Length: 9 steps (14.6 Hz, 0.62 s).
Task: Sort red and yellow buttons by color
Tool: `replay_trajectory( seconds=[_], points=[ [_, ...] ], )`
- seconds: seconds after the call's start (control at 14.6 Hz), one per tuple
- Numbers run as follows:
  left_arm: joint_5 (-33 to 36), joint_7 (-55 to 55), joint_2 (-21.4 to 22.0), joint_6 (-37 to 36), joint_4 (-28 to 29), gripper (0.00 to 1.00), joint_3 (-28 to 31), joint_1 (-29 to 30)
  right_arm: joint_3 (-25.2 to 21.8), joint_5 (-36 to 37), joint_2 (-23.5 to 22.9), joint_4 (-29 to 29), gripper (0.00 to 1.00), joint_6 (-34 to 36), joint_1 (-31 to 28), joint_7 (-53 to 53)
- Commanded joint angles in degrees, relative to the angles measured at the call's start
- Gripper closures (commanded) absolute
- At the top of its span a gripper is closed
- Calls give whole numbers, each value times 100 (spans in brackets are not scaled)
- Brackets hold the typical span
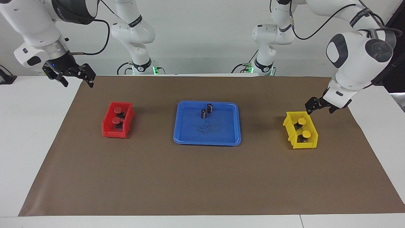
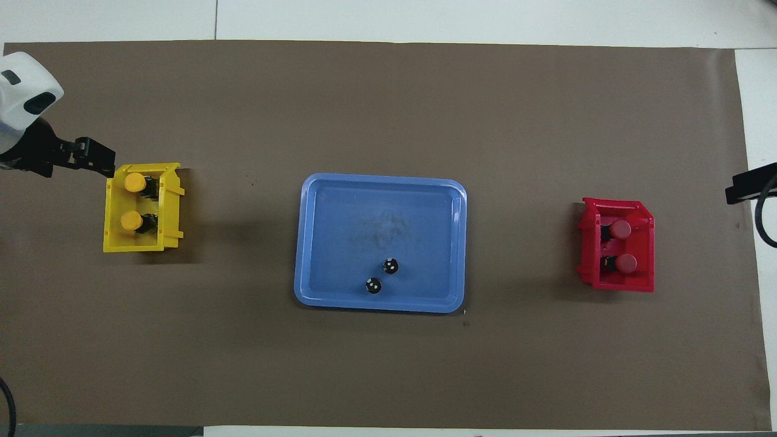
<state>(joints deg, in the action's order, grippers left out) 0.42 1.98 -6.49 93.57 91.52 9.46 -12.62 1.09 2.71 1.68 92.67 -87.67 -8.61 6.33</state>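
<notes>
Two yellow buttons [image 1: 302, 121] [image 2: 134, 182] lie in the yellow bin [image 1: 289, 125] [image 2: 112, 243] toward the left arm's end of the table. Two red buttons [image 1: 118, 110] [image 2: 620, 228] lie in the red bin [image 1: 109, 131] [image 2: 619, 282] toward the right arm's end. My left gripper [image 1: 320, 108] [image 2: 100, 161] hangs a little above the yellow bin's outer edge, open and holding nothing. My right gripper [image 1: 78, 83] [image 2: 749, 185] is raised over the paper's edge near the red bin, open and empty.
A blue tray [image 1: 205, 139] [image 2: 376, 200] sits mid-table between the two bins. Two dark capless cylinders [image 1: 209, 108] [image 2: 391, 266] stand upright in its part nearer to the robots. Brown paper [image 1: 202, 180] covers the table.
</notes>
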Motion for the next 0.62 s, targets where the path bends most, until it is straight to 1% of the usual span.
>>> replay_trajectory(
  seconds=[0.0,0.14,0.21,0.34,0.41,0.55],
  points=[
    [-428,14,376,-461,-3,0,30,-30,40,1,52,-3,0,119,-44,-53],
    [-429,13,543,-602,-3,0,21,-48,40,1,52,-3,0,119,-44,-44],
    [-438,13,553,-655,-29,0,21,-65,40,1,52,-12,0,119,-52,-44],
    [-481,-196,535,-848,-256,0,21,-65,40,-8,52,-12,0,119,-52,-27],
    [-560,-433,500,-814,-301,0,30,-56,40,-8,43,-12,0,127,-44,-27],
    [-578,-479,474,-717,-302,0,47,-48,40,-16,61,-3,0,258,-35,-36]
  ],
)
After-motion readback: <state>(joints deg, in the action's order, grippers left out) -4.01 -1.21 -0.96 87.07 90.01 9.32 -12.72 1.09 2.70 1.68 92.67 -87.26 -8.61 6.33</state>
